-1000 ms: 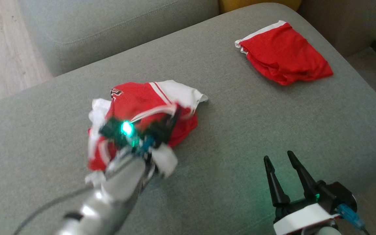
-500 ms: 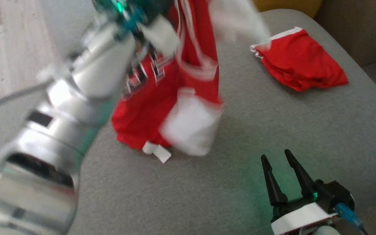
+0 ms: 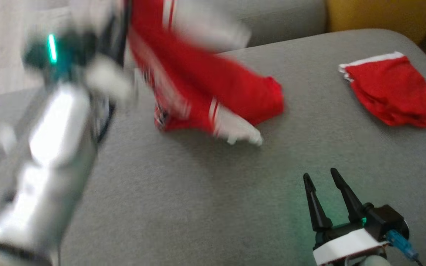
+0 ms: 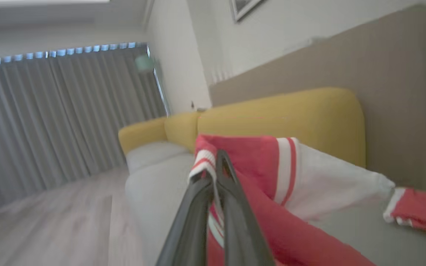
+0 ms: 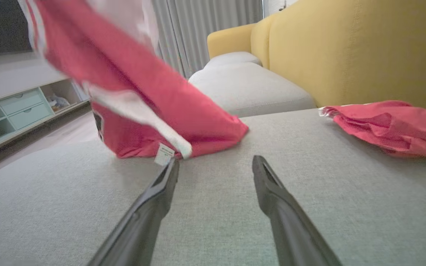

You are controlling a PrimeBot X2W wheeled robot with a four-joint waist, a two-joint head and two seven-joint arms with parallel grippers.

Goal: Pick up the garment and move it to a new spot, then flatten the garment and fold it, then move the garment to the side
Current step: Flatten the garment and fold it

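Left gripper [image 4: 218, 166]: clamped shut on striped trim of jersey [image 3: 213, 85], raised over the sofa [image 3: 198, 207] far-left edge. Jersey hangs, lower end resting mid-sofa. Right gripper [image 3: 324, 181]: wide open, empty, near front-right edge. Judged: light, limp, probably slippery mesh; take hems or shoulders, not the bunched middle.

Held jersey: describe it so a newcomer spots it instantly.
The grey sofa cushion carries two red garments. The jersey is the left one, hanging from the shut left gripper, its lower end on the cushion. Unlike the folded red piece at far right, it has big white panels and stripes.
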